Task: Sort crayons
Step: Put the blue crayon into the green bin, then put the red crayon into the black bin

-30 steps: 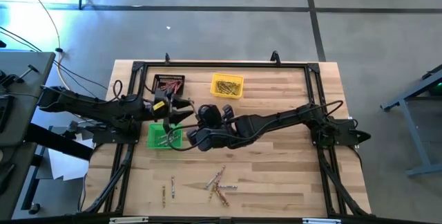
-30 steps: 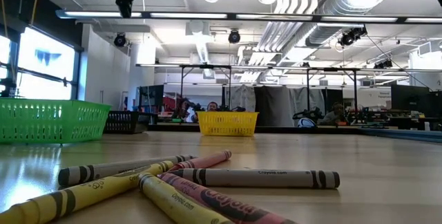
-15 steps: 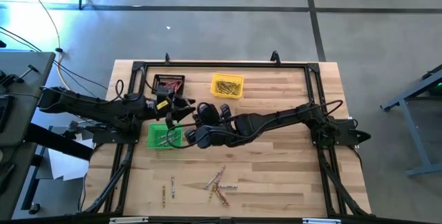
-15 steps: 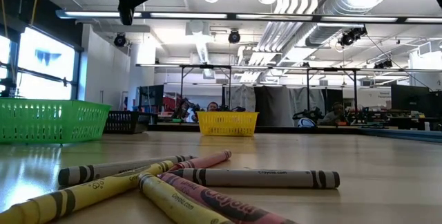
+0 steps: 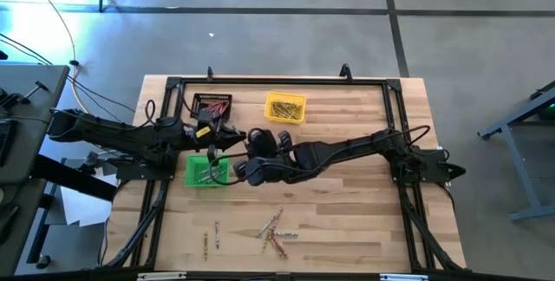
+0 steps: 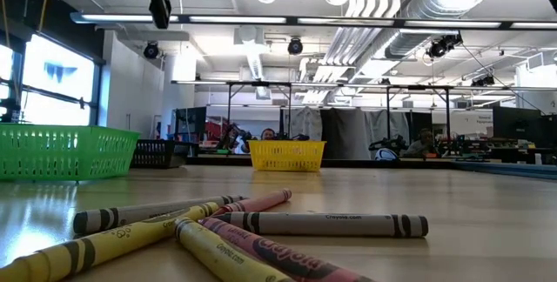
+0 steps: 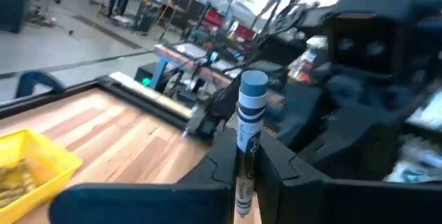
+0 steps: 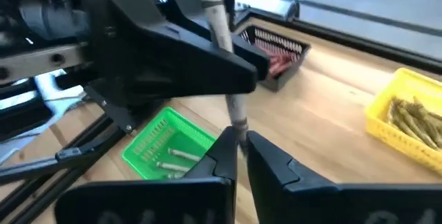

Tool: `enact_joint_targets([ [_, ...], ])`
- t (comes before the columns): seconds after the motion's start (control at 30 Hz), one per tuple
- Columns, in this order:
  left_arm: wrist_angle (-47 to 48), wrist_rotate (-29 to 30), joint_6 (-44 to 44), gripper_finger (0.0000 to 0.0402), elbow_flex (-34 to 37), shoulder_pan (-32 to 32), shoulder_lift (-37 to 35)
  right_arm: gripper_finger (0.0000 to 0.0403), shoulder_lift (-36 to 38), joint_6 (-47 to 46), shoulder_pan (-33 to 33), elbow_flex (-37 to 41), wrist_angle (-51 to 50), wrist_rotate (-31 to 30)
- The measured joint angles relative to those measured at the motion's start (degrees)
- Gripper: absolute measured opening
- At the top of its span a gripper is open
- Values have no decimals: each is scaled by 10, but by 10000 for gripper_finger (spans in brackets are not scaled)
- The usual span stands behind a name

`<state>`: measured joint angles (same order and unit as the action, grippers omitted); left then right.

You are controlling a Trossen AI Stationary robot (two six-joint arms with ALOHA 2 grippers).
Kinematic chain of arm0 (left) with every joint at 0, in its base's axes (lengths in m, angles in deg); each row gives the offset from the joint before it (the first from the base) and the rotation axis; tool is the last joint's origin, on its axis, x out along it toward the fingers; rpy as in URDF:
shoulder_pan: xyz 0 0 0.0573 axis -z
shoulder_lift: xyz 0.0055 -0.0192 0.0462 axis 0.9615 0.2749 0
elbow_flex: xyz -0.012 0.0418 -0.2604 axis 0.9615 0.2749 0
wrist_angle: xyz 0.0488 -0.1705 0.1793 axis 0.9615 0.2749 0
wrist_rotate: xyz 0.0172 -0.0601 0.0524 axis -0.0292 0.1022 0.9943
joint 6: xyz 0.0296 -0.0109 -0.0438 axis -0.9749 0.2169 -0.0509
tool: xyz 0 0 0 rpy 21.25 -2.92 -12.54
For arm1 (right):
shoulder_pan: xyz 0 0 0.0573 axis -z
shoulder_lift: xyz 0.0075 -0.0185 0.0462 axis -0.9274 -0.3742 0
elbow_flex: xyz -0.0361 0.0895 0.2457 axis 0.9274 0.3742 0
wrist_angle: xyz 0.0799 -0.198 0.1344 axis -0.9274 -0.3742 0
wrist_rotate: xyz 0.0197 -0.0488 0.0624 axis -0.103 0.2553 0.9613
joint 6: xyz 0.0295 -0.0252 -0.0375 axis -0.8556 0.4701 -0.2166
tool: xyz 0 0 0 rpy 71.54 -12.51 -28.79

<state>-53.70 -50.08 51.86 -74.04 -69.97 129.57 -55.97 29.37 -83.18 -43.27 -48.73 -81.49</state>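
Note:
A grey crayon (image 8: 219, 16) hangs in the air to the right of the green bin (image 5: 205, 171), between both grippers. My left gripper (image 5: 227, 140) is shut on it, reaching in from the table's left. My right gripper (image 5: 232, 166) comes from the right and is shut on the crayon's other end. More crayons lie loose on the table's near part (image 5: 276, 229), and others fill the black bin (image 5: 212, 105), the yellow bin (image 5: 284, 107) and the green bin. My left gripper pinches the crayon's middle stretch (image 7: 243, 175) between its two fingers, which lie across it. One end of the crayon (image 7: 253, 89) sticks out free past the fingers. The crayon is clear of the table. My right gripper has the crayon's other end (image 8: 239, 128) between its two fingertips, with the crayon running on ahead of the fingers. It stays clear of the bins.
Several loose crayons (image 6: 322, 224) lie in a heap on the table's near middle, with two more to their left (image 5: 208, 239). The black and green bins stand at the left of the table, the yellow bin at its far middle. A black frame (image 5: 395, 125) edges the tabletop.
My left gripper, wide open a second ago, has shut on the crayon held out by my right gripper. My right gripper has moved a little toward the table's left, bringing the crayon between the left fingers.

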Motion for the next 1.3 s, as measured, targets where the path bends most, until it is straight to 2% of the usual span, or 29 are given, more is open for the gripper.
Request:
enact_joint_targets([
  [0.17,6,11,-6,12,1,-3,0,67,1,-3,3,0,-13,23],
  [0.27,60,15,-34,8,1,-14,-14,101,1,-7,4,-3,-44,24],
  [0.33,149,14,-32,7,0,-20,-38,118,0,-19,5,-8,-65,35],
  [0.4,278,-1,-9,9,0,-23,-70,128,1,-20,4,-10,-71,56],
  [0.6,651,-135,122,11,0,-7,-152,133,1,-45,5,-10,-102,78],
  [0.7,745,-117,135,11,1,12,-169,133,1,-45,10,-10,-104,77],
  [0.8,767,-87,147,16,1,19,-172,133,1,-43,16,-10,-104,75],
  [1.03,764,-110,147,62,1,20,-170,133,1,-13,24,-10,-107,80],
  [1.17,764,-129,147,87,1,20,-170,134,1,-3,32,-9,-125,131],
  [1.3,736,-153,151,96,1,20,-170,134,1,-9,41,-9,-169,195],
])
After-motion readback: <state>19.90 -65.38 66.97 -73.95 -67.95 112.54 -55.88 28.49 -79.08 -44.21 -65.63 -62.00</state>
